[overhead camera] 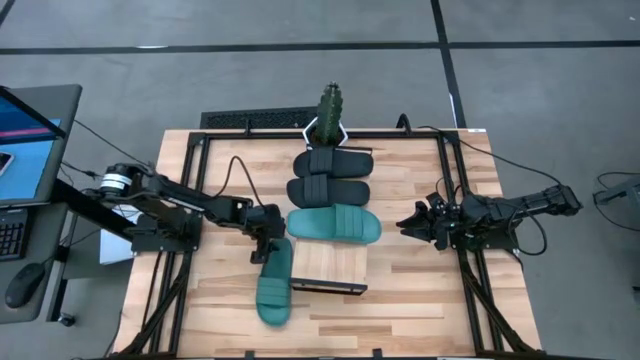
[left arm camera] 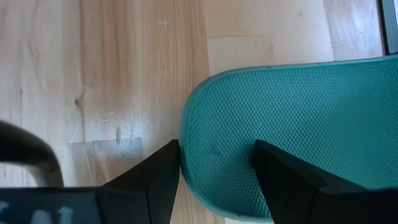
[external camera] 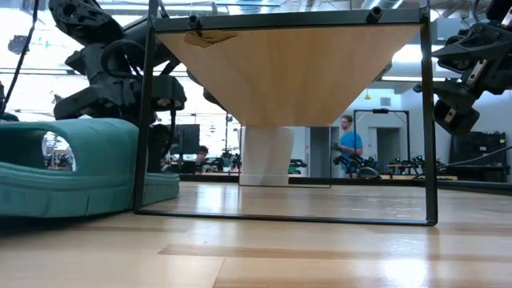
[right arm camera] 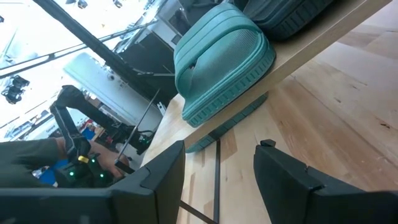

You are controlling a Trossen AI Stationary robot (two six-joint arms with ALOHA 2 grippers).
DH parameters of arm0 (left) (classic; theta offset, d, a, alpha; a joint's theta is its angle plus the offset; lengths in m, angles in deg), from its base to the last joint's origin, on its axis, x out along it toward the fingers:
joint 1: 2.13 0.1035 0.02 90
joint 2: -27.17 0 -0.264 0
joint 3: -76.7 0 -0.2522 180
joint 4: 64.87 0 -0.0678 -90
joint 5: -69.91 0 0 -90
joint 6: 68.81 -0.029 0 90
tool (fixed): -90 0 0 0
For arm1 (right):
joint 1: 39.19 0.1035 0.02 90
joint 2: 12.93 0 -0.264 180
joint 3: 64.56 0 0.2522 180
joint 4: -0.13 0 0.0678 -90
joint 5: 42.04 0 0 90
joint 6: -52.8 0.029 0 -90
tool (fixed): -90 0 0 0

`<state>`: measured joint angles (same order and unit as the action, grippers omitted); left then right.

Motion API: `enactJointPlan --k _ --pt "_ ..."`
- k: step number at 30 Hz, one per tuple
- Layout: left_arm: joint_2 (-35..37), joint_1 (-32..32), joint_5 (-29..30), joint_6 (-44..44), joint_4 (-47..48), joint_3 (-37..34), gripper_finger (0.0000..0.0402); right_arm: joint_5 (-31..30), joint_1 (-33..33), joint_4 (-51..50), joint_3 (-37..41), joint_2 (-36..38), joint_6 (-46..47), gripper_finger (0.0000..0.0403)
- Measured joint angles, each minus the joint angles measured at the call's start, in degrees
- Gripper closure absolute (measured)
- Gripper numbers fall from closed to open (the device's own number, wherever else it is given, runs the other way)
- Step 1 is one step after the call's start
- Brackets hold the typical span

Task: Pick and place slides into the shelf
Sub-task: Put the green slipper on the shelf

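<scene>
**Last teal slide waits on the table, left gripper straddling its edge**

We start with the tabletop (overhead camera: 420,310), a big butcher-block surface, and on it the shelf (overhead camera: 335,265), a raised light-wood plank running away from us toward a potted plant (overhead camera: 330,108). Three slides already lie across the shelf: two black slides (overhead camera: 330,175) at the far end and one teal slide on the shelf (overhead camera: 335,224) nearer us. The fourth, the teal slide on the table (overhead camera: 274,285), lies just beside the shelf's left edge, not yet placed.

The left gripper (overhead camera: 266,238) hovers at the far end of that slide. In the left wrist view its jaws stand apart, one finger (left arm camera: 155,186) outside the sole's rim and the other over the textured footbed of the slide (left arm camera: 292,112). The right gripper (overhead camera: 415,222) waits well to the right of the shelf, jaws apart and holding nothing.

We judge the slide to be light, soft rubber (it should flex rather than crack), and the dimpled footbed ought to give the fingers some bite. Pinching the sole's edge looks workable, though the slide may droop or swing; the wide ribbed strap seems a steadier place to take hold.

We can read no brand, label or writing on the slides or the shelf.
</scene>
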<state>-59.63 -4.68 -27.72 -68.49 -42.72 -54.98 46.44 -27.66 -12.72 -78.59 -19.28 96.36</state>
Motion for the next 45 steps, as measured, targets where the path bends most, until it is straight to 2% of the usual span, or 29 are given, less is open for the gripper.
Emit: enactJointPlan --k 10,13,17,19,30,36,42,45 --pt "-0.3 0.0 0.2 0.7 0.0 -0.1 0.022 0.0 0.0 0.0 0.0 0.0 0.0 0.0225" --pt "-0.3 0.7 -0.3 2.3 2.1 0.0 0.026 0.0 0.0 0.0 0.0 0.0 0.0 0.0225" --pt "-0.3 1.8 -1.1 3.0 4.9 0.1 0.0364 0.0 0.0 0.0 0.0 0.0 0.0 0.0225" --pt "-0.2 2.4 -2.5 4.1 4.5 -0.4 0.0383 0.0 0.0 0.0 0.0 0.0 0.0 0.0225" --pt "0.1 1.6 -3.7 5.7 5.6 -0.5 0.0388 0.0 0.0 0.0 0.0 0.0 0.0 0.0225" --pt "6.1 1.1 -9.1 8.5 16.7 -1.2 0.0391 0.0 0.0 0.0 0.0 0.0 0.0 0.0225" --pt "13.7 1.0 -8.8 10.7 30.6 -1.4 0.0395 0.0 0.0 0.0 0.0 0.0 0.0 0.0225" --pt "17.7 1.0 -9.0 13.2 33.0 -1.5 0.0396 0.0 0.0 0.0 0.0 0.0 0.0 0.0225"
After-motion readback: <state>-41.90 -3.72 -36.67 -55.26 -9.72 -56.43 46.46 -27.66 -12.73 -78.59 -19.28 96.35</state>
